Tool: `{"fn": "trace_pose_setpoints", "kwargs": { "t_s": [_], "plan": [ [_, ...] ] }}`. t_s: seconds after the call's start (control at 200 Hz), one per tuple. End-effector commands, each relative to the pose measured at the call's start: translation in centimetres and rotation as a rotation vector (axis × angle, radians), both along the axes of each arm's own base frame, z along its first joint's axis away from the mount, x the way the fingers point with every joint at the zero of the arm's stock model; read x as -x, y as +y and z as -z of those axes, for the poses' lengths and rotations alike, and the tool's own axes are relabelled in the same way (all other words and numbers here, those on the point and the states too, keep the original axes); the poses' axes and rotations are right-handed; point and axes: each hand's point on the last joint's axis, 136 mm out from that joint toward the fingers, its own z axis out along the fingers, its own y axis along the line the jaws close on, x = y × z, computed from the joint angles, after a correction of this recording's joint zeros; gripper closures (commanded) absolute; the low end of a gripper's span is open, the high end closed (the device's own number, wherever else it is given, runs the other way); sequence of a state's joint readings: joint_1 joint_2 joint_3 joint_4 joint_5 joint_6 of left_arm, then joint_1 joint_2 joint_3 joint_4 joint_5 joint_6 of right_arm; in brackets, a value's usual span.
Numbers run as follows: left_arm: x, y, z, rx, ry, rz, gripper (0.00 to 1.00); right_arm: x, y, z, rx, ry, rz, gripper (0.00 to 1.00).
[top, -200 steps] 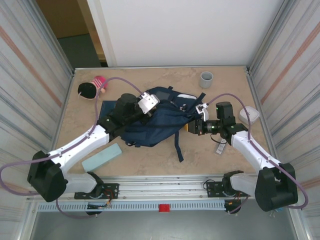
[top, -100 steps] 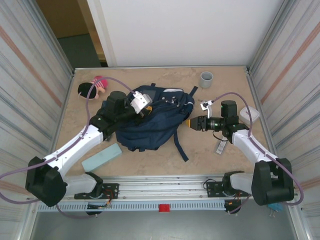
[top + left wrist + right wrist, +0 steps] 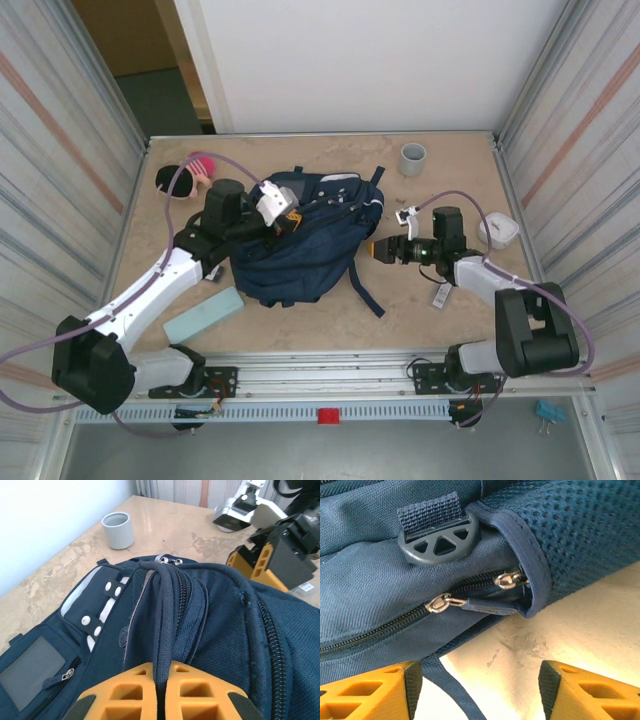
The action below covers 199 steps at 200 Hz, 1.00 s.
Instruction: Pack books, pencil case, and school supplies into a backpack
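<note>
While the backpack [image 3: 310,245] lies mid-desk, the left claw [image 3: 161,685] pinches the zipped edge of its opening and the right claw [image 3: 380,248] gapes empty beside it. Nothing looks packed yet: the pencil case [image 3: 204,314] lies outside, near the desk's [image 3: 450,185] near-left corner.

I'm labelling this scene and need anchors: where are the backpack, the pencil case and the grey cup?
backpack [image 3: 310,262], top external view, on its navy main body.
pencil case [image 3: 203,313], top external view, middle of its mint top face.
grey cup [image 3: 413,157], top external view, on its open top.
</note>
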<state>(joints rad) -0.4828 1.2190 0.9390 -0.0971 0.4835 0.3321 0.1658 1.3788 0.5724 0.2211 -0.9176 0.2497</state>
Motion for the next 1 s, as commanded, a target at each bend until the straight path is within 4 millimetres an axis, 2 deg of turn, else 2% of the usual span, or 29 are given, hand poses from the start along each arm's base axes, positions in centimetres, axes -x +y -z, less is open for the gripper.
{"fn": "trace_pose_setpoints", "kwargs": {
  "t_s": [0.0,0.175,0.336,0.376,0.491,0.646,0.732,0.787,0.832,0.912,0.992],
  "plan": [
    [0.9,-0.6,-7.2,0.133,-0.154,0.073,1.0,-0.9,1.7,-3.2,-0.052,-0.169,-0.116,0.39],
    [1.0,-0.4,-7.4,0.145,-0.146,0.085,1.0,-0.9,3.2,-3.7,-0.059,-0.211,-0.196,0.44],
    [1.1,-0.5,-7.6,0.155,-0.141,0.098,1.0,-1.8,3.6,-2.9,-0.034,-0.207,-0.197,0.44],
    [1.1,-0.5,-7.6,0.157,-0.141,0.098,1.0,-1.9,3.7,-2.8,-0.036,-0.205,-0.201,0.47],
    [0.8,-0.5,-7.5,0.158,-0.136,0.086,1.0,-1.9,4.0,-3.1,-0.057,-0.199,-0.217,0.67],
    [0.8,-0.6,-7.7,0.17,-0.139,0.092,1.0,-1.7,4.1,-3.2,-0.07,-0.201,-0.239,0.76],
    [0.8,-0.6,-7.7,0.169,-0.139,0.093,1.0,-1.9,4.0,-2.9,-0.063,-0.195,-0.232,0.73],
    [0.8,-0.6,-7.7,0.169,-0.14,0.093,1.0,-2.3,3.7,-2.4,-0.046,-0.192,-0.213,0.58],
    [0.8,-0.6,-7.9,0.171,-0.141,0.097,1.0,-2.7,3.5,-2.1,-0.026,-0.191,-0.19,0.5],
    [0.9,-0.7,-8.0,0.174,-0.141,0.107,1.0,-3.1,3.4,-1.8,-0.014,-0.194,-0.18,0.42],
    [1.0,-0.7,-8.1,0.178,-0.141,0.109,1.0,-3.0,3.7,-2.0,-0.031,-0.189,-0.203,0.42]
  ]
}}
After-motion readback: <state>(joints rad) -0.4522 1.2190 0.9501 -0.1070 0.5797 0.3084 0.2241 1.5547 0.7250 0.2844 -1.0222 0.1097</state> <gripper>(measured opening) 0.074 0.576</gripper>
